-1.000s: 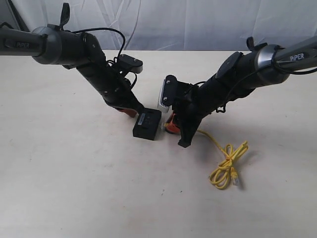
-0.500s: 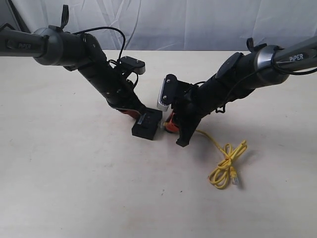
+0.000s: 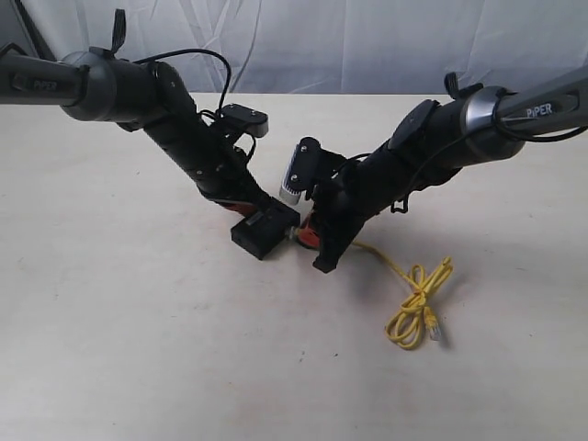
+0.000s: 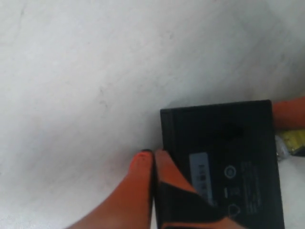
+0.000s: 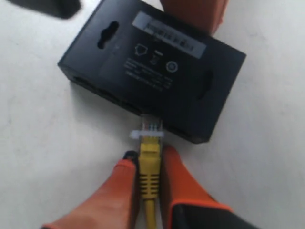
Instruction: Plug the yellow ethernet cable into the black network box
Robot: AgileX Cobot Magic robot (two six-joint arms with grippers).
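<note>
The black network box point(image 3: 265, 230) lies flat mid-table, its pale label point(image 5: 169, 36) on top. My left gripper point(image 3: 250, 209) is shut with nothing between its orange fingers point(image 4: 143, 167) and rests against the box point(image 4: 224, 157) at its far side. My right gripper point(image 3: 303, 234) is shut on the yellow ethernet cable point(image 5: 151, 152) just behind its plug. The clear plug tip point(image 5: 151, 126) touches the box's point(image 5: 152, 67) port side; how deep it sits is hidden. The rest of the cable trails to a looped bundle point(image 3: 418, 308) at the right.
The pale table point(image 3: 138, 322) carries nothing else. A white curtain point(image 3: 367, 37) hangs behind its far edge. Both dark arms slant down over the middle, the left arm point(image 3: 184, 138) and the right arm point(image 3: 423, 156).
My right gripper has moved left with the plug up to the box. The box has slid left and turned slightly. The looped bundle was dragged a little left.
</note>
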